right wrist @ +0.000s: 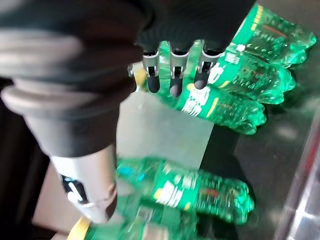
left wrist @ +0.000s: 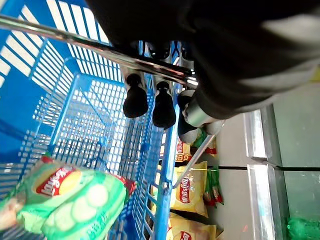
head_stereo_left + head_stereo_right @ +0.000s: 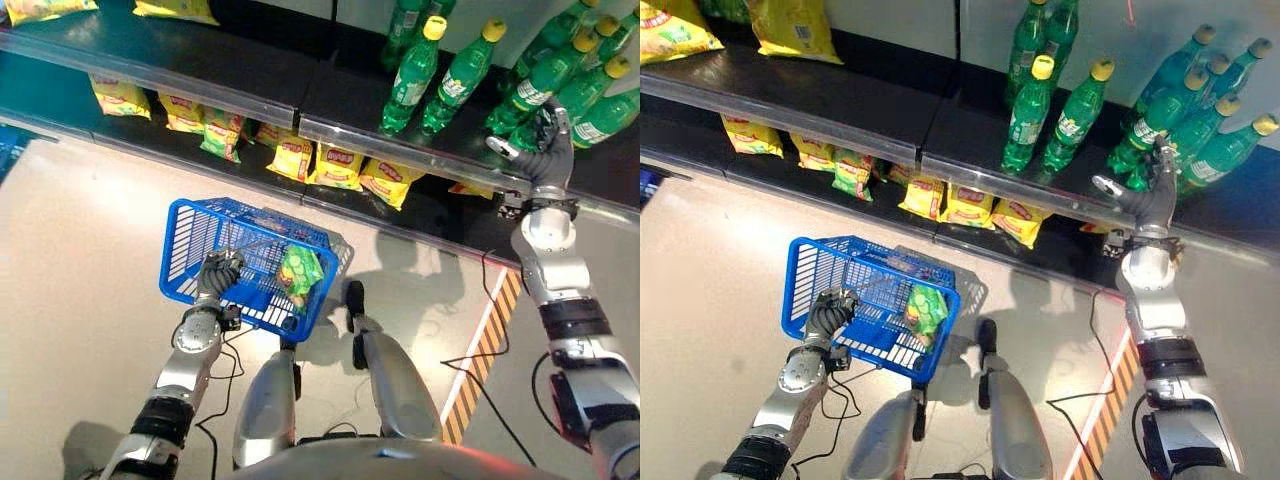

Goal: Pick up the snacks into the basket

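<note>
**Colours in front of me**

My basket [image 3: 200,240] is bright blue plastic lattice with a silver wire handle [image 2: 100,47]. Inside lies a light green bag [image 3: 300,270] with a red-and-yellow badge and pale cucumber slices printed on it. My fingers [image 2: 135,97] are silver with dark tips. The shelf [image 3: 250,80] is black with a shiny grey edge. Its bottles [image 3: 1025,110] are clear green with yellow caps. Below sit yellow bags [image 3: 335,165] with red labels. The floor [image 3: 90,250] is pale beige, crossed by a black-and-orange striped line [image 3: 485,345].
</note>
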You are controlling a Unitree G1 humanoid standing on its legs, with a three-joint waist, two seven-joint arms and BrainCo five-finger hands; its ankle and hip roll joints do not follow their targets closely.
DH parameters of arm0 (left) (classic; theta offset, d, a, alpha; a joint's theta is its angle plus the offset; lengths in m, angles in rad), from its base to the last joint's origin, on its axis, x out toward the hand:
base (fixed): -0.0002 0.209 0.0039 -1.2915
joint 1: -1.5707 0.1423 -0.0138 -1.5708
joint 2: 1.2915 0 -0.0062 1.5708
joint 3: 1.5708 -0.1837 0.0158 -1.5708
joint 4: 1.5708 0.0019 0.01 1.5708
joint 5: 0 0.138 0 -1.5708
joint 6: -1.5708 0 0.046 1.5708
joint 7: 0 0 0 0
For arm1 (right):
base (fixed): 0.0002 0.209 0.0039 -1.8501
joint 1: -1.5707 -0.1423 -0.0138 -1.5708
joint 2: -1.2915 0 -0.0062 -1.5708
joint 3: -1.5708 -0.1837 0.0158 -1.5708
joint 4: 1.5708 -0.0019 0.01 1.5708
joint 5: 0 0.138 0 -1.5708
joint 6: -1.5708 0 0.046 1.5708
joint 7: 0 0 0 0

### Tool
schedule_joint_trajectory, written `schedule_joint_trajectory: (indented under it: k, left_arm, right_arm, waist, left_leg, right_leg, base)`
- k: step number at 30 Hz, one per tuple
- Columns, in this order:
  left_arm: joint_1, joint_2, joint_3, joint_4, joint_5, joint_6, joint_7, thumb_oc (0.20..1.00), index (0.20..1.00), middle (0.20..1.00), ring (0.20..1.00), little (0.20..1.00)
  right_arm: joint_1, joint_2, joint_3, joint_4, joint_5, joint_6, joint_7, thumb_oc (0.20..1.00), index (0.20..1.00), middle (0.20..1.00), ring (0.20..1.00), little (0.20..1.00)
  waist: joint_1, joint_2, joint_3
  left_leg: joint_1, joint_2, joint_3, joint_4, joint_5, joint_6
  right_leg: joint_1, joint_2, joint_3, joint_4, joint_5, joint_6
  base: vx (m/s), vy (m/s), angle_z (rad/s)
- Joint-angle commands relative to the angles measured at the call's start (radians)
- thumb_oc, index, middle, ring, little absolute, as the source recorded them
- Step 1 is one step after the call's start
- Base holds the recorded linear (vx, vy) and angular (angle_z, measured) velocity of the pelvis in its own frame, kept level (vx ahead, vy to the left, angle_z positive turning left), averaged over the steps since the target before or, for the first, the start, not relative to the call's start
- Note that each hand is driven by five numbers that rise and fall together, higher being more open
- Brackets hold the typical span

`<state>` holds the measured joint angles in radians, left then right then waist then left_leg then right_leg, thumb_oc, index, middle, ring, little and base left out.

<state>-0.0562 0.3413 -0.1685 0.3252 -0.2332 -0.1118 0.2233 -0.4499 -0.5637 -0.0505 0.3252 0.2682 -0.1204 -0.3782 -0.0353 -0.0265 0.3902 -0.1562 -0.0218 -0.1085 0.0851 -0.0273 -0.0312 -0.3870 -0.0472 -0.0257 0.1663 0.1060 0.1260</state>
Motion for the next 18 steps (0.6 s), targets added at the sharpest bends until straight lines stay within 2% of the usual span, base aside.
schedule_joint_trajectory:
  k: [1,2,3,4,5,6,9,10,11,12,14,17,18]
  left_arm:
    - [0.008,-0.006,0.006,-0.160,-0.061,-0.099,-0.016,0.200,0.200,0.200,0.200,0.200]
    - [0.017,-0.022,0.004,-0.161,-0.074,-0.097,-0.020,0.200,0.200,0.200,0.200,0.200]
    - [0.017,-0.035,-0.005,-0.160,-0.079,-0.095,-0.024,0.200,0.200,0.200,0.200,0.200]
    - [0.016,-0.035,-0.006,-0.160,-0.079,-0.095,-0.024,0.200,0.200,0.200,0.200,0.200]
    - [0.025,-0.043,-0.009,-0.168,-0.096,-0.096,-0.032,0.200,0.200,0.200,0.200,0.200]
    - [0.024,-0.043,-0.009,-0.168,-0.096,-0.096,-0.032,0.200,0.200,0.200,0.200,0.200]
    - [0.039,-0.048,-0.019,-0.183,-0.106,-0.086,-0.043,0.200,0.200,0.200,0.200,0.200]
    - [0.049,-0.037,-0.020,-0.186,-0.096,-0.085,-0.042,0.200,0.200,0.200,0.200,0.200]
    - [0.054,-0.034,-0.024,-0.192,-0.093,-0.084,-0.041,0.200,0.200,0.200,0.200,0.200]
    - [0.055,-0.032,-0.031,-0.189,-0.090,-0.081,-0.036,0.200,0.200,0.200,0.200,0.200]
    - [0.052,-0.018,-0.034,-0.198,-0.086,-0.086,-0.032,0.200,0.200,0.200,0.200,0.200]
    - [0.055,-0.001,-0.030,-0.210,-0.067,-0.091,-0.033,0.200,0.200,0.200,0.200,0.200]
    - [0.049,0.013,-0.031,-0.200,-0.056,-0.093,-0.031,0.200,0.200,0.200,0.200,0.200]
  right_arm:
    - [-0.013,-0.040,0.024,-0.039,-0.021,-0.034,0.014,1.000,1.000,1.000,1.000,1.000]
    - [-0.003,-0.041,0.025,-0.046,-0.022,-0.034,0.020,1.000,1.000,1.000,1.000,1.000]
    - [0.010,-0.044,0.023,-0.052,-0.019,-0.035,0.022,1.000,1.000,1.000,1.000,1.000]
    - [0.010,-0.044,0.022,-0.053,-0.019,-0.035,0.022,1.000,1.000,1.000,1.000,1.000]
    - [0.002,-0.047,0.021,-0.047,-0.012,-0.030,0.020,1.000,1.000,1.000,1.000,1.000]
    - [0.001,-0.047,0.020,-0.047,-0.012,-0.030,0.020,1.000,1.000,1.000,1.000,1.000]
    - [-0.009,-0.055,0.020,-0.025,-0.005,-0.025,0.011,1.000,1.000,1.000,1.000,1.000]
    - [-0.020,-0.053,0.031,-0.007,0.005,-0.027,0.010,1.000,1.000,1.000,1.000,1.000]
    - [-0.035,-0.065,0.043,0.002,0.003,-0.028,0.011,1.000,1.000,1.000,1.000,1.000]
    - [-0.043,-0.070,0.050,0.004,0.001,-0.029,0.005,1.000,1.000,1.000,1.000,1.000]
    - [-0.074,-0.066,0.065,-0.009,-0.013,-0.027,0.003,1.000,1.000,1.000,1.000,1.000]
    - [-0.118,-0.078,0.073,-0.005,-0.015,-0.030,0.001,1.000,1.000,1.000,1.000,1.000]
    - [-0.145,-0.086,0.071,0.000,0.011,-0.039,-0.004,1.000,1.000,1.000,1.000,1.000]
  waist:
    - [0.013,0.005,-0.134]
    - [0.017,0.020,-0.130]
    - [0.024,0.023,-0.116]
    - [0.022,0.020,-0.117]
    - [0.041,0.020,-0.097]
    - [0.039,0.018,-0.098]
    - [0.057,0.017,-0.097]
    - [0.069,0.047,-0.097]
    - [0.080,0.064,-0.092]
    - [0.083,0.073,-0.084]
    - [0.081,0.072,-0.065]
    - [0.082,0.075,-0.053]
    - [0.086,0.065,-0.040]
  left_leg:
    - [0.172,-0.011,0.051,0.141,-0.137,-0.027]
    - [0.149,0.010,0.063,0.249,-0.093,-0.045]
    - [0.090,0.005,0.053,0.384,-0.030,-0.057]
    - [0.083,0.001,0.052,0.388,-0.027,-0.057]
    - [0.013,-0.029,0.043,0.505,0.002,-0.051]
    - [0.006,-0.032,0.042,0.508,0.005,-0.050]
    - [-0.089,-0.016,0.047,0.387,-0.027,-0.041]
    - [-0.110,-0.007,0.036,0.171,-0.004,-0.045]
    - [-0.097,0.011,0.030,0.029,0.070,-0.054]
    - [-0.107,0.018,0.030,-0.001,0.096,-0.058]
    - [-0.118,0.011,0.042,0.010,0.097,-0.055]
    - [-0.122,0.015,0.070,-0.014,0.098,-0.049]
    - [-0.135,0.007,0.097,-0.005,0.096,-0.049]
  right_leg:
    - [0.058,-0.001,-0.041,-0.076,-0.036,0.022]
    - [0.094,0.004,-0.049,-0.060,-0.065,0.002]
    - [0.127,0.000,-0.048,-0.048,-0.083,-0.018]
    - [0.123,-0.004,-0.049,-0.050,-0.079,-0.018]
    - [0.157,-0.006,-0.040,-0.042,-0.104,-0.044]
    - [0.152,-0.009,-0.041,-0.043,-0.101,-0.044]
    - [0.172,-0.017,-0.017,-0.041,-0.126,-0.038]
    - [0.167,0.013,-0.012,-0.048,-0.135,-0.026]
    - [0.172,0.029,-0.005,-0.052,-0.142,-0.025]
    - [0.169,0.038,-0.006,-0.043,-0.145,-0.025]
    - [0.133,0.036,-0.017,-0.010,-0.152,-0.024]
    - [0.091,0.046,-0.001,0.011,-0.154,-0.027]
    - [0.079,0.038,0.003,-0.001,-0.144,-0.023]
  base:
    - [0.41,-0.239,0.34]
    - [0.49,-0.332,0.15]
    - [0.19,-0.169,0.07]
    - [0.22,-0.217,0.20]
    - [0.12,-0.123,0.06]
    - [0.22,-0.158,-0.12]
    - [0.23,-0.061,-0.10]
    - [0.30,0.013,-0.01]
    - [0.26,0.052,-0.05]
    - [0.11,0.036,-0.24]
    - [0.04,0.060,-0.36]
    - [0.04,0.119,-0.40]
    - [0.03,0.063,-0.30]
